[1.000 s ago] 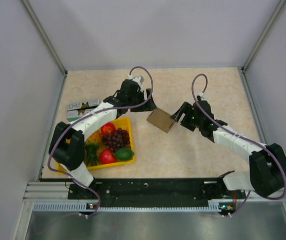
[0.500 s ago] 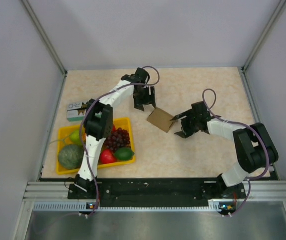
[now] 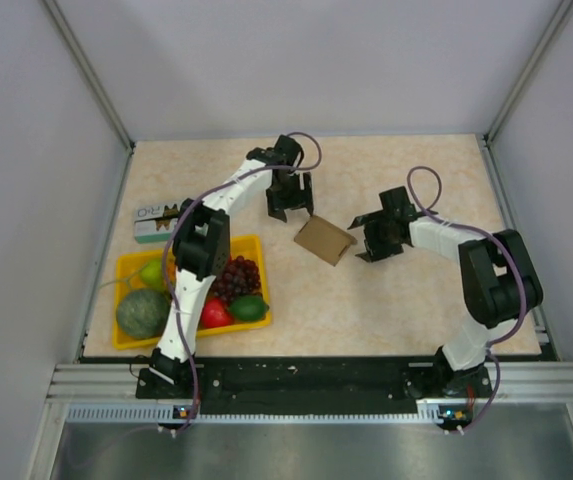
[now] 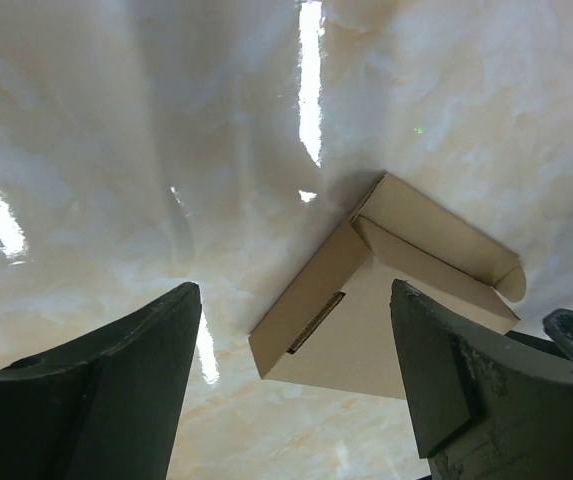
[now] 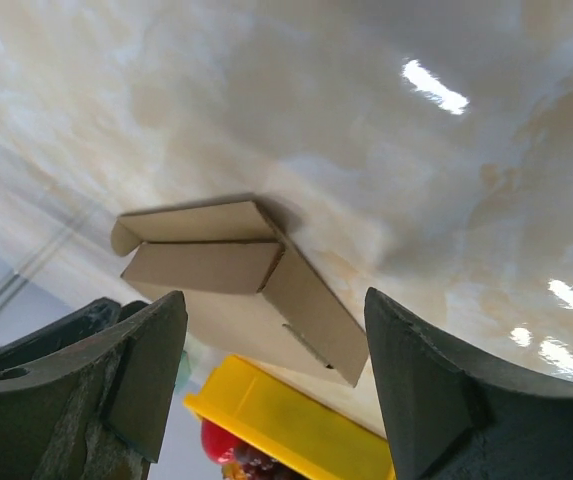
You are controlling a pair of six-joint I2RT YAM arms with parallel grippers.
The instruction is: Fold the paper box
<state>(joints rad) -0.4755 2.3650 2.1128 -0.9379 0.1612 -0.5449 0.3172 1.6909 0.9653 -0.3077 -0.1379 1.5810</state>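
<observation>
On the table, near its middle, paper box [image 3: 324,240]: you have one, plain brown and partly folded, lying on the tabletop between the two claws; a side wall with a slot and a round-cornered flap show in the wrist views.
Claws: two, one on each arm.
Left gripper [image 3: 291,211]: spread wide and pointing down at the table just beyond the box's far-left corner. It holds nothing. Its wrist view shows the box lying below, seen through the gap between the two fingers [image 4: 96,395].
Right gripper [image 3: 359,240]: also spread wide, just right of the box with its opening turned toward it. It holds nothing. You cannot tell from these views whether its far fingertip touches the box's right corner.
Yellow tray [image 3: 263,285]: one, left of the box and nearer to you.
Fruit in the tray: more than five pieces, among them one melon [image 3: 142,313], one pale green fruit [image 3: 152,272], one bunch of dark grapes [image 3: 239,275], two red fruits, one orange fruit, one pineapple and one dark green fruit [image 3: 249,307].
Printed carton [image 3: 154,221]: one, green and white, lying beyond the tray at the left edge.
</observation>
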